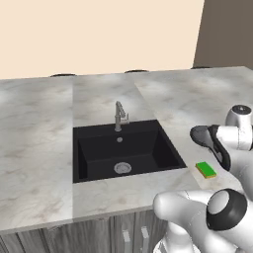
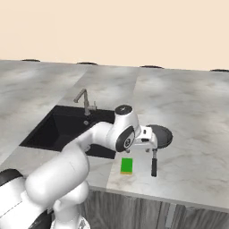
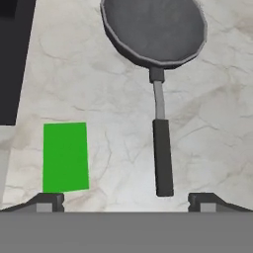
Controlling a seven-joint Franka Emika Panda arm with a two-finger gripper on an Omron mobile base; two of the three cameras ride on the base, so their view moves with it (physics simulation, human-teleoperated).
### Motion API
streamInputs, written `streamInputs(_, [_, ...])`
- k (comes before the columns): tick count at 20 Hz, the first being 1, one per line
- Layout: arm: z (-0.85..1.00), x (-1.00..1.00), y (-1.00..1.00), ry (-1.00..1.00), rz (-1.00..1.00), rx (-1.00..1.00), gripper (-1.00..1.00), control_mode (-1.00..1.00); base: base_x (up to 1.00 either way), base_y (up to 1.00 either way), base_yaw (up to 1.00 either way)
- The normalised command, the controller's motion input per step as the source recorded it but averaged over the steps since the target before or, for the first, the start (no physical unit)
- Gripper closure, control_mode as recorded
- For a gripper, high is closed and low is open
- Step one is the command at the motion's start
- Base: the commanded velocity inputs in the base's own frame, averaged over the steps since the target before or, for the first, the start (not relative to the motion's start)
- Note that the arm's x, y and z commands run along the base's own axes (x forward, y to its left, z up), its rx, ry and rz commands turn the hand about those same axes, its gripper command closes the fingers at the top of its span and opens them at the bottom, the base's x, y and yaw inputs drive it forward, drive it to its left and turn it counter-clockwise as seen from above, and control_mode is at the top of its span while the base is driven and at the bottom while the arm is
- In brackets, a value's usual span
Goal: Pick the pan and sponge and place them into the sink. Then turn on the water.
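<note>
**Pan and sponge on counter, gripper spread above them, sink empty**

The gripper hangs over the marble counter to the right of the sink. Its jaws stand wide apart and grasp nothing; the two fingertips show at the bottom of the hand view with bare counter between them.

The pan lies flat on the counter, right of the sink and apart from it. Its dark handle runs straight back toward the counter's front edge, ending between the fingertips and nearer the right one. In the right base view the pan is partly hidden behind the hand, with the handle clear below it.

The sponge lies flat on the counter, green face up, just beside the handle on the sink side and not touching it. It sits near the sink's right front corner, close to the counter's front edge. A yellow layer shows along its edge in the left base view.

The sink holds only its round silver drain. The faucet stands at the rear rim.

No brand, label or writing is legible on any item.
</note>
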Motion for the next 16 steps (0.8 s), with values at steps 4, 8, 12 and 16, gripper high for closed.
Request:
streamInputs(4, [-0.28,0.0,-0.28,0.0,0.01,0.0,-1.0,-1.0,0.0,0.0,0.0])
streamInputs(8, [-0.24,0.0,-0.27,0.0,0.0,0.0,-1.0,-1.0,0.0,0.0,0.0])
streamInputs(12, [-0.24,0.03,-0.3,0.0,0.0,0.0,-1.0,-1.0,0.0,0.0,0.0])
streamInputs(16, [-0.24,0.08,-0.28,0.0,0.0,0.0,-1.0,-1.0,0.0,0.0,0.0])
